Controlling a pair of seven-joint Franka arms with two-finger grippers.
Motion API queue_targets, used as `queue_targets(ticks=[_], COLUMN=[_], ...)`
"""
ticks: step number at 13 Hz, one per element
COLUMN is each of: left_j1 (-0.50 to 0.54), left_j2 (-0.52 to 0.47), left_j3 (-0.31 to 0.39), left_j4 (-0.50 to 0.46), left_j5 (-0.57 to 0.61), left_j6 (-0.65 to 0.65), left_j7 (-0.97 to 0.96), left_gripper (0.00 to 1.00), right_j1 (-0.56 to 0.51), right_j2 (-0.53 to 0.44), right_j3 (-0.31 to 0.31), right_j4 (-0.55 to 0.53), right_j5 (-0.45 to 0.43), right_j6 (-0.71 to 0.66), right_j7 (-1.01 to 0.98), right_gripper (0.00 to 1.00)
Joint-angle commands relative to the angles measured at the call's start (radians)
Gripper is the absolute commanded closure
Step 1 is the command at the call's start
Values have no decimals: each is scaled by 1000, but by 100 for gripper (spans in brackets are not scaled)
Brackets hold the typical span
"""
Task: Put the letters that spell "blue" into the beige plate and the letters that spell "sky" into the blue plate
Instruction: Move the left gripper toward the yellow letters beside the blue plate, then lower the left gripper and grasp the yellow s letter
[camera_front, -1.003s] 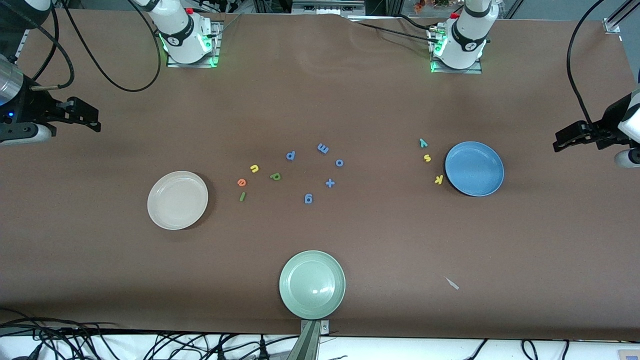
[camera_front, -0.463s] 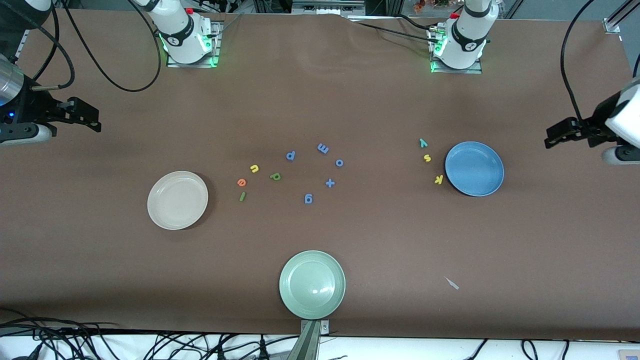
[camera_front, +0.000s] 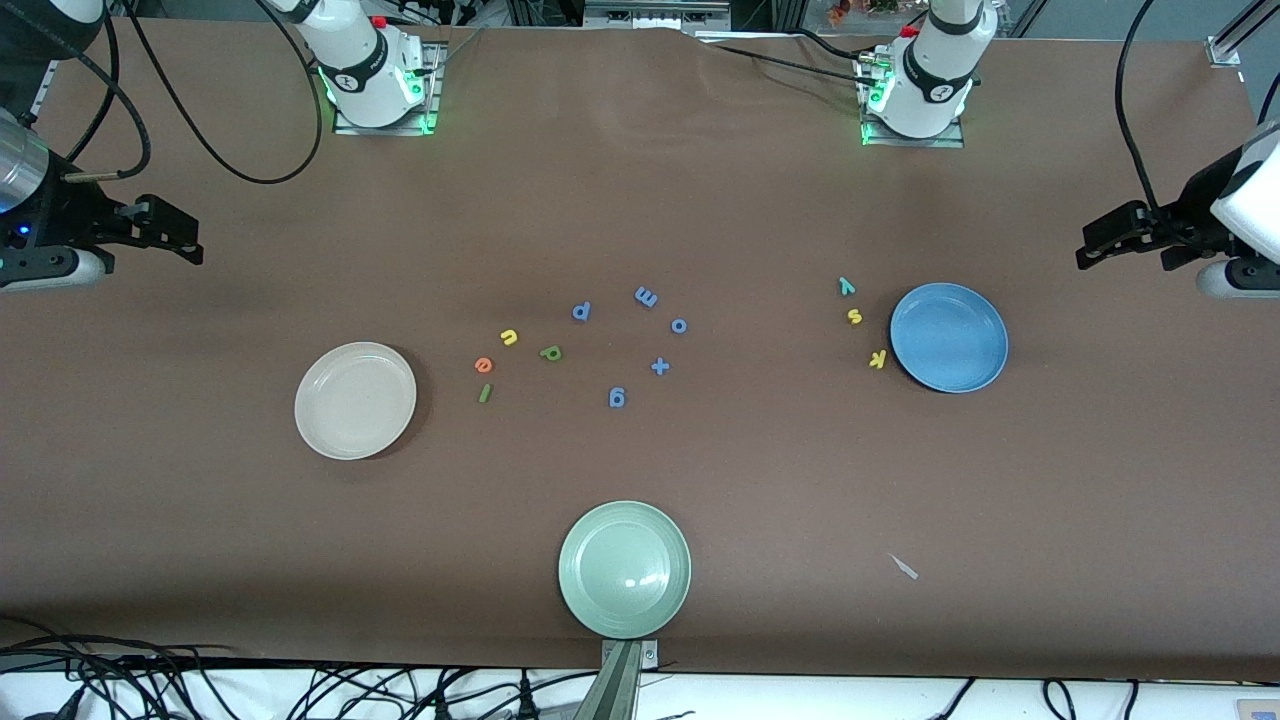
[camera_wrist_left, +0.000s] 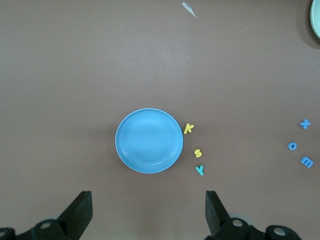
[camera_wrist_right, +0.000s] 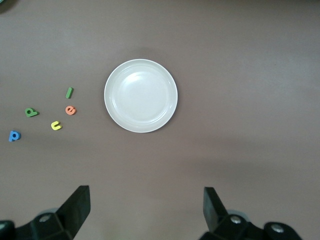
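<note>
The beige plate (camera_front: 355, 400) (camera_wrist_right: 141, 95) lies toward the right arm's end. Beside it are the orange e (camera_front: 484, 364) (camera_wrist_right: 70, 110), dark green l (camera_front: 485, 393) (camera_wrist_right: 69, 92), yellow u (camera_front: 509, 337) (camera_wrist_right: 56, 125) and light green b (camera_front: 551, 352) (camera_wrist_right: 31, 112). The blue plate (camera_front: 948, 337) (camera_wrist_left: 149, 140) lies toward the left arm's end, with the teal y (camera_front: 846, 286) (camera_wrist_left: 200, 170), yellow s (camera_front: 854, 316) (camera_wrist_left: 198, 153) and yellow k (camera_front: 878, 359) (camera_wrist_left: 188, 128) next to it. My left gripper (camera_front: 1110, 240) (camera_wrist_left: 149, 200) and right gripper (camera_front: 165, 235) (camera_wrist_right: 146, 197) hang open and empty over the table's ends.
Several all-blue letters (camera_front: 646, 296) are scattered at mid-table between the two groups. A pale green plate (camera_front: 624, 569) sits near the front edge. A small scrap (camera_front: 904, 567) lies nearer the camera than the blue plate. Cables hang at both table ends.
My left arm has shifted a little inward over its end of the table. The right arm, plates and letters have not moved.
</note>
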Motion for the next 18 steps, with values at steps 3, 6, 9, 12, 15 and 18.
queue_targets(ticks=[3,6,9,12,15,18], left_j1=[8,1,-1,-3,5,8], left_j2=[-50,-65,-58,-47,-68,-88], left_j3=[-71,-87,-93,-125,-215,-244], left_j4=[-146,-291,-427,-518,-692,-806], left_j5=[-17,-9,-11,-11,-11,-11], left_j6=[146,230,369,429,625,744], left_j7=[-259,-261,-225,-256,-438,-559], left_gripper=[1,1,1,1,1,1], right_j1=[2,0,0,0,2,2], right_j2=[2,2,2,3,6,11], right_j3=[6,4,6,6,6,6], right_j4=[8,7,5,5,5,5], right_j5=[9,11,11,11,11,11], right_j6=[-13,-15,-24,-24,-19,-21], right_j7=[1,0,1,0,0,0], right_gripper=[0,0,0,0,0,0])
